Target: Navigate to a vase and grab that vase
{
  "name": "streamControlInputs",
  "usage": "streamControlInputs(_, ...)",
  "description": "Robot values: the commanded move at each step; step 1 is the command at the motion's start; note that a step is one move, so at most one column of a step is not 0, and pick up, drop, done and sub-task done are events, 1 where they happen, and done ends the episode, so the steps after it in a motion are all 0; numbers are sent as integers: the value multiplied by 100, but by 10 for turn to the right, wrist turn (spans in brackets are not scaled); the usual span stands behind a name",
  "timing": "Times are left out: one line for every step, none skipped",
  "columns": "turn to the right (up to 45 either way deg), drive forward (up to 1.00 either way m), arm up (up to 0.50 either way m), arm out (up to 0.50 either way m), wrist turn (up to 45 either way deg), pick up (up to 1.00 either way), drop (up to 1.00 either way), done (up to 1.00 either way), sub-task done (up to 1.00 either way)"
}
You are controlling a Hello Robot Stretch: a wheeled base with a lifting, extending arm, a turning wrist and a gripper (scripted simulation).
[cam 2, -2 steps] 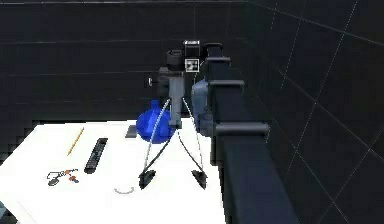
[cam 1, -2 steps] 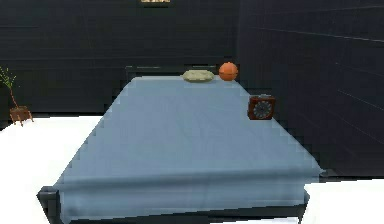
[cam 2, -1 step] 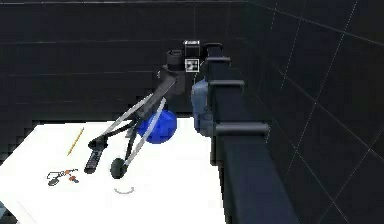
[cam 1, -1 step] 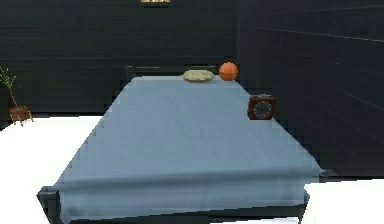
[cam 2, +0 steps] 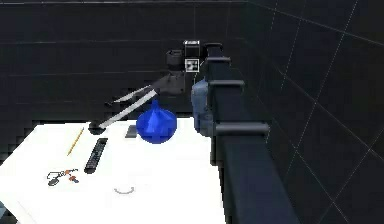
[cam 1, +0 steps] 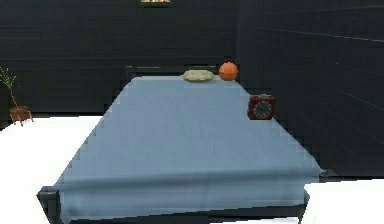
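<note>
Blue vase (cam 2: 157,124) set near the gripper (cam 2: 105,122).
Judged glassy, slick and fragile; best taken at its narrower top. Nothing is held.

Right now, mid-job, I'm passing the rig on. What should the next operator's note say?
Hand: out at the arm's far end, by the blue vase; it holds nothing.
Vase: stands on the white table, toward its far edge, with a pencil nearby.
Done: the robot is parked at the vase.
Left: grasp and lift the vase clear of the table.
</note>
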Motion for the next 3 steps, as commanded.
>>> streamControlInputs(0, 0, 0, 0, 450, 0, 0, 0, 0)
streamControlInputs(0, 0, 0, 0, 210, 0, 0, 0, 0)
streamControlInputs(0, 0, -22, 0, 0, 0, 0, 0, 0)
